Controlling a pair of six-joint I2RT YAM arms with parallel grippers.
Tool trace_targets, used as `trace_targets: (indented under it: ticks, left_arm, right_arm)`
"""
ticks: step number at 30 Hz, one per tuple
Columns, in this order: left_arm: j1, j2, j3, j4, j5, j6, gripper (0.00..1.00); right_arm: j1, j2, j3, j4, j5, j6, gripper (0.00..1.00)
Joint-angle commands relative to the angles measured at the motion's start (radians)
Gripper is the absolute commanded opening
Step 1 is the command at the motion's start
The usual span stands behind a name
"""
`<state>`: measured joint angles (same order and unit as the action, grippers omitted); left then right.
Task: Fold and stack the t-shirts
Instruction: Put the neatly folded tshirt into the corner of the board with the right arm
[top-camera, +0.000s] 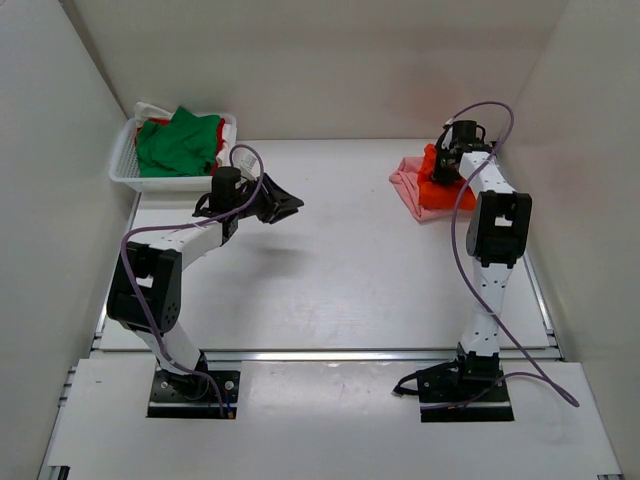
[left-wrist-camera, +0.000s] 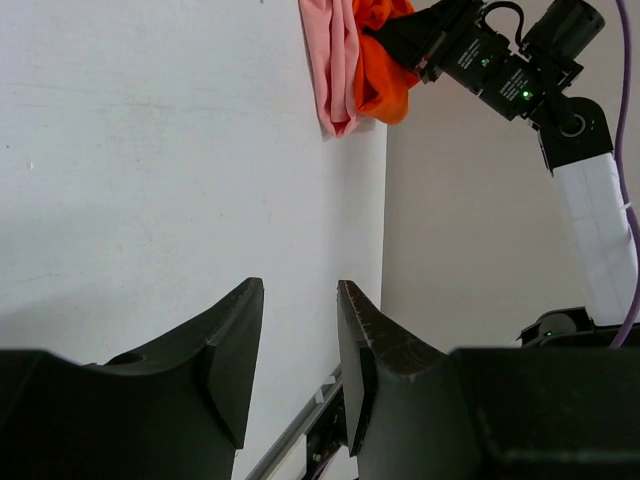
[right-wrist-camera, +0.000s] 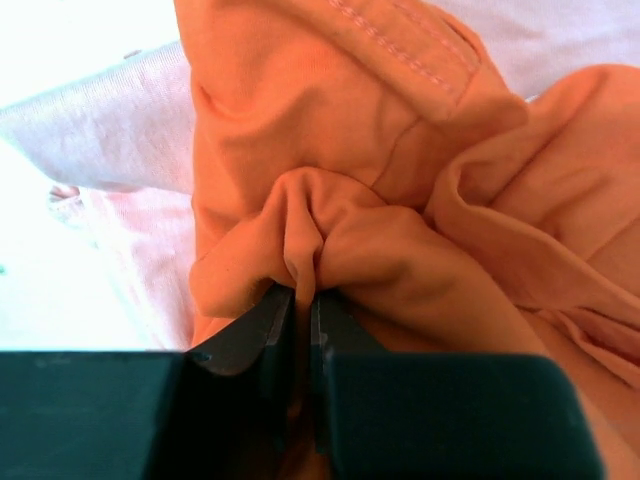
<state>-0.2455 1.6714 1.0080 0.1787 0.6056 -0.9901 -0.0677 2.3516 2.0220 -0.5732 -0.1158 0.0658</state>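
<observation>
Right gripper (right-wrist-camera: 302, 300): jaws closed on a bunched fold of the orange-red shirt (right-wrist-camera: 400, 150); the cloth fills the slit between the fingers
Orange-red shirt: crumpled at the far right of the table (top-camera: 340, 290); it rests on the pale pink shirt (top-camera: 408, 190) and touches it
Pale pink shirt: lies flat beneath; its bare part shows on the orange heap's left and near side, with one long edge running slantwise toward the near right
Left gripper (left-wrist-camera: 300, 300): jaws at a narrow gap with nothing between them; it hovers above the left-centre of the table, fingers pointing across toward the right arm
Basket (top-camera: 150, 183): far left corner; holds the green shirt (top-camera: 178, 145) heaped over the red shirt (top-camera: 222, 152)
Deciding relation: the orange-red shirt lies right at the right gripper's fingertips and well apart from the left gripper; the right arm is much the nearer; the left gripper sits near the basket instead
Judged step: the orange-red shirt looks gripped but not spread or folded; any lift would likely have to go up and to the right, away from the pink cloth
Risk: the pink shirt may drag along if the pinch catches both layers; the right wrist view shows only orange in the grip
</observation>
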Motion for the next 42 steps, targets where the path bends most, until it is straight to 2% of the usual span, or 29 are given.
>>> trace_targets:
  ticks: [1, 7, 9, 11, 13, 14, 16, 17, 18, 19, 23, 24, 25, 28, 30, 32, 34, 37, 42]
  left_arm:
    - [-0.009, -0.035, -0.019, 0.018, 0.026, 0.021, 0.47]
    - [-0.012, -0.035, -0.026, 0.007, 0.028, 0.030, 0.47]
    - [-0.012, -0.038, -0.029, 0.010, 0.042, 0.028, 0.47]
    - [-0.012, -0.039, -0.032, 0.005, 0.036, 0.030, 0.47]
    - [-0.012, -0.051, -0.037, -0.010, 0.031, 0.036, 0.47]
    - [-0.011, -0.058, -0.043, -0.024, 0.031, 0.042, 0.47]
    - [-0.005, -0.071, -0.048, -0.042, 0.026, 0.059, 0.47]
    - [0.002, -0.085, -0.055, -0.051, 0.026, 0.061, 0.47]
    - [0.011, -0.087, -0.060, -0.061, 0.029, 0.067, 0.47]
    - [0.012, -0.099, -0.068, -0.073, 0.026, 0.076, 0.47]
    - [0.018, -0.151, -0.066, -0.143, 0.014, 0.128, 0.49]
    - [0.017, -0.176, -0.068, -0.172, 0.013, 0.148, 0.50]
    - [0.025, -0.191, -0.074, -0.179, 0.008, 0.163, 0.51]
    - [0.023, -0.303, -0.112, -0.310, -0.044, 0.252, 0.99]
    - [0.026, -0.390, -0.123, -0.474, -0.111, 0.350, 0.99]
    - [0.018, -0.404, -0.114, -0.615, -0.189, 0.438, 0.99]
    - [0.028, -0.398, -0.118, -0.749, -0.202, 0.530, 0.99]
    - [0.044, -0.433, -0.213, -0.759, -0.087, 0.587, 0.99]
    - [-0.015, -0.632, -0.351, -0.667, -0.073, 0.568, 0.98]
  right_arm:
    - [-0.021, -0.135, -0.075, 0.065, -0.001, -0.020, 0.00]
    - [-0.030, -0.267, -0.140, 0.136, 0.016, -0.043, 0.00]
    - [-0.041, -0.241, -0.118, 0.125, 0.016, -0.035, 0.00]
    - [-0.060, -0.204, -0.060, 0.104, 0.007, -0.031, 0.06]
    - [-0.076, -0.152, -0.025, 0.081, -0.031, -0.029, 0.26]
    - [-0.076, -0.126, 0.007, 0.073, -0.047, -0.031, 0.32]
    - [-0.078, -0.081, 0.043, 0.059, -0.100, -0.058, 0.50]
    - [-0.076, -0.069, 0.061, 0.058, -0.102, -0.055, 0.54]
    - [-0.066, -0.066, 0.066, 0.065, -0.102, -0.092, 0.63]
    - [-0.058, -0.075, 0.066, 0.075, -0.087, -0.107, 0.72]
    - [-0.024, -0.161, 0.038, 0.104, -0.025, -0.123, 0.89]
    - [-0.018, -0.211, 0.018, 0.104, -0.006, -0.124, 0.99]
    - [-0.014, -0.239, 0.009, 0.110, 0.030, -0.109, 1.00]
    - [0.012, -0.402, -0.135, 0.124, 0.115, -0.033, 0.99]
    - [0.009, -0.522, -0.263, 0.118, 0.131, -0.020, 0.99]
    - [0.008, -0.610, -0.365, 0.072, 0.124, 0.012, 0.99]
    - [0.017, -0.714, -0.487, 0.014, 0.093, 0.029, 0.99]
    - [0.061, -0.837, -0.645, -0.051, 0.094, 0.035, 0.99]
    - [0.100, -1.049, -0.931, -0.034, 0.025, 0.071, 0.99]
